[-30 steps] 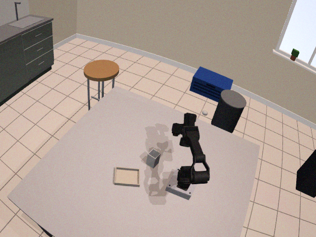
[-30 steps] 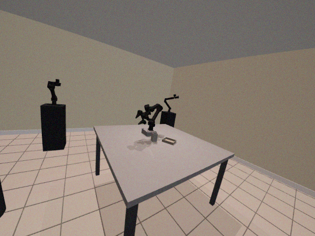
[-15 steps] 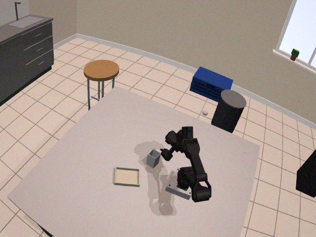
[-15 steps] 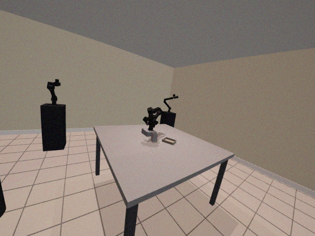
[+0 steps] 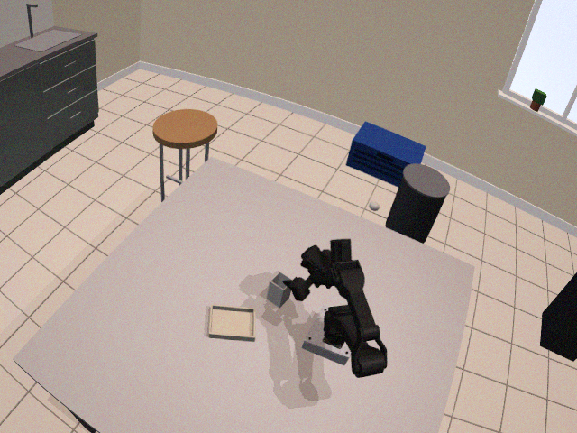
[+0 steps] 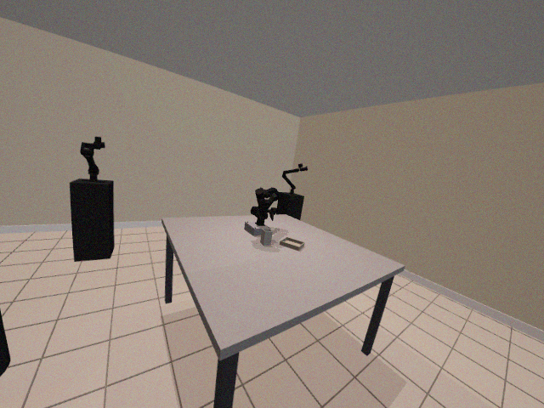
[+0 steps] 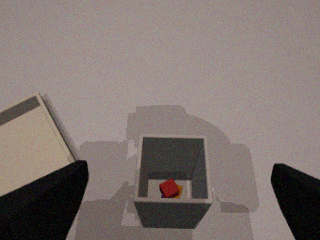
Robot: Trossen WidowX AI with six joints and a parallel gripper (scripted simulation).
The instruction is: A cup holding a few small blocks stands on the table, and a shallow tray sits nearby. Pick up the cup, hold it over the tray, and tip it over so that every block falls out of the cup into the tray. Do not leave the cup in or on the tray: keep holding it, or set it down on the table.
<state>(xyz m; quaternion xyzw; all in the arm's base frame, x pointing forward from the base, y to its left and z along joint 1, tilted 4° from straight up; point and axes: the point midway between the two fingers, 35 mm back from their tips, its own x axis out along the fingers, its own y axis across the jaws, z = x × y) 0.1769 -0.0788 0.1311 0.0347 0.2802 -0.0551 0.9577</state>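
The grey square cup stands upright on the table. In the wrist view a red block lies at its bottom, over an orange block and a small dark bluish piece that is mostly hidden. The shallow cream tray lies beside the cup, at the left edge of the wrist view. My gripper is open and empty, above the cup. In the wrist view its fingers appear on either side of the cup, wide apart.
The arm's grey base plate sits on the table, to the right of the cup in the top view. A stool, a blue crate and a dark bin stand on the floor beyond the table.
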